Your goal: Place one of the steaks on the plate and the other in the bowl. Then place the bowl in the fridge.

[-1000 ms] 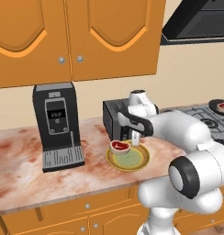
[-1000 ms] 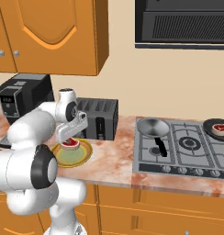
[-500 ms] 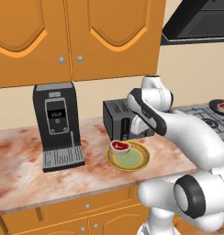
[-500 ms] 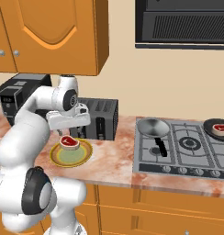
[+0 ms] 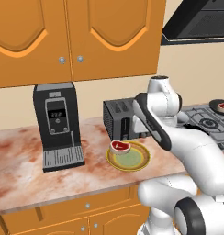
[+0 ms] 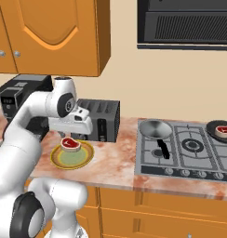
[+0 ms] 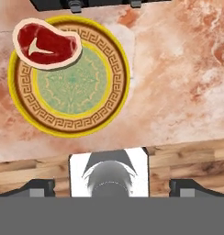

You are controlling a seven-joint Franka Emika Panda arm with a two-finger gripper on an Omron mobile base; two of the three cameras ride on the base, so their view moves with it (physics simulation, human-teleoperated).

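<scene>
One steak point(image 7: 47, 43) lies on the yellow-rimmed plate point(image 7: 70, 117), over its rim on the side toward the toaster; both also show as steak point(image 5: 120, 147) on plate point(image 5: 132, 160). My gripper point(image 6: 72, 135) hangs open just above that steak point(image 6: 70, 144) and touches nothing. In the hand view the gripper point(image 7: 111, 186) has its tips far apart at the bottom. The other steak point(image 6: 223, 130) sits in a black pan on the stove's far right. The bowl and the fridge are out of view.
A black toaster point(image 6: 99, 118) stands right behind the plate point(image 6: 73, 158). The coffee machine point(image 5: 58, 124) is to its left. A silver pan point(image 6: 155, 129) with a black handle rests on the stove point(image 6: 190, 148). The counter's front edge point(image 7: 178, 149) runs close to the plate.
My gripper has opened, let go of the steak on the plate and risen a little above it. The steak stays on the plate's rim.
</scene>
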